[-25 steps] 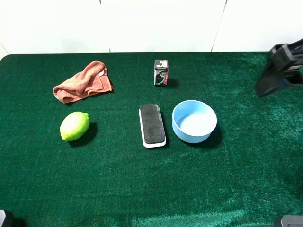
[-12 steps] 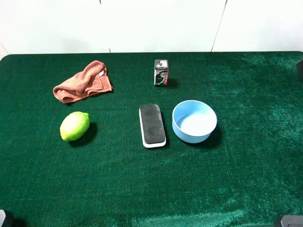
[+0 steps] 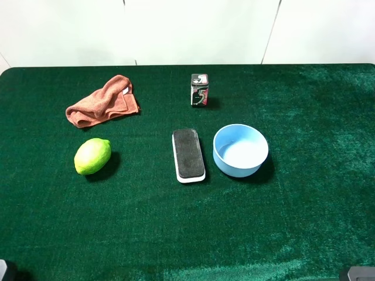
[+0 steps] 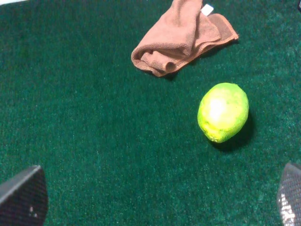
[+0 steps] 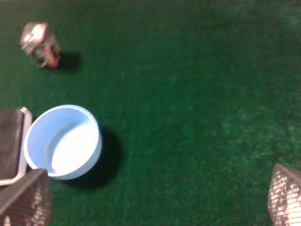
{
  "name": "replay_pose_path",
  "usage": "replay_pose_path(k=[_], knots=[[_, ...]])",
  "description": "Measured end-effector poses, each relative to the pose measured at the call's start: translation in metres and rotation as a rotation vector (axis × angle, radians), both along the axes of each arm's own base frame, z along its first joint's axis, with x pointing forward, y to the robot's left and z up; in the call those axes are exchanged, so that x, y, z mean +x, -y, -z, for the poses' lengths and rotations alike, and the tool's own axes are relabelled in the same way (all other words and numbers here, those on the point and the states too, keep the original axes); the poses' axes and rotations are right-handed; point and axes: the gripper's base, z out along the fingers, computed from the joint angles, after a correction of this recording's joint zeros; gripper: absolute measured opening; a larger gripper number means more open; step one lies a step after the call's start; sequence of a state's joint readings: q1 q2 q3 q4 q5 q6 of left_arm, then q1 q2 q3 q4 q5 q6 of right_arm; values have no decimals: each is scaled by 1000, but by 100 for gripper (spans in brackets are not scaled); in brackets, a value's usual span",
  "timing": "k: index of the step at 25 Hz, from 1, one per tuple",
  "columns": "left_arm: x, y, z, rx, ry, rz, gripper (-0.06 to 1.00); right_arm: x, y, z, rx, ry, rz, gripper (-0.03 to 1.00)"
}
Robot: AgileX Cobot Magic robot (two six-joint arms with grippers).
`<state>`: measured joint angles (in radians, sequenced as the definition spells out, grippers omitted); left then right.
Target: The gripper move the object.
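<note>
The light blue bowl [image 3: 240,150] stands upright and empty on the green cloth, right of centre, and it shows in the right wrist view [image 5: 62,142] too. Neither arm shows in the exterior high view. My right gripper [image 5: 155,200] is open and empty, with its fingers [image 5: 26,197] wide apart, well back from the bowl. My left gripper [image 4: 155,202] is open and empty, with its fingers [image 4: 23,195] wide apart, some way back from the lime [image 4: 223,111].
A black-and-white eraser block [image 3: 188,155] lies just left of the bowl. A small dark box [image 3: 199,89] stands behind them. A yellow-green lime [image 3: 92,156] and a crumpled orange cloth [image 3: 104,100] lie on the left. A white wall borders the table's far edge.
My right arm, seen at the right edge one second ago, has drawn back out of the exterior high view. The objects on the table have not moved.
</note>
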<state>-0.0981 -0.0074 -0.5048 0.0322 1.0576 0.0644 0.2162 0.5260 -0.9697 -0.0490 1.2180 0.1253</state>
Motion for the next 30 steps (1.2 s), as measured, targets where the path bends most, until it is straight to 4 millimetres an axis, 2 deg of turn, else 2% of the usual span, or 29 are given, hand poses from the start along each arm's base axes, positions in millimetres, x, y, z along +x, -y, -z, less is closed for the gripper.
replay_pose_path(k=[7,20,30], knots=[[0,0,0,0,0,0,99,-31,9,37,7,63,116,69],[0,0,0,0,0,0,99,-53,10,106,-18,224,134,69],[0,0,0,0,0,0,99,-54,10,107,-15,249,134,69]])
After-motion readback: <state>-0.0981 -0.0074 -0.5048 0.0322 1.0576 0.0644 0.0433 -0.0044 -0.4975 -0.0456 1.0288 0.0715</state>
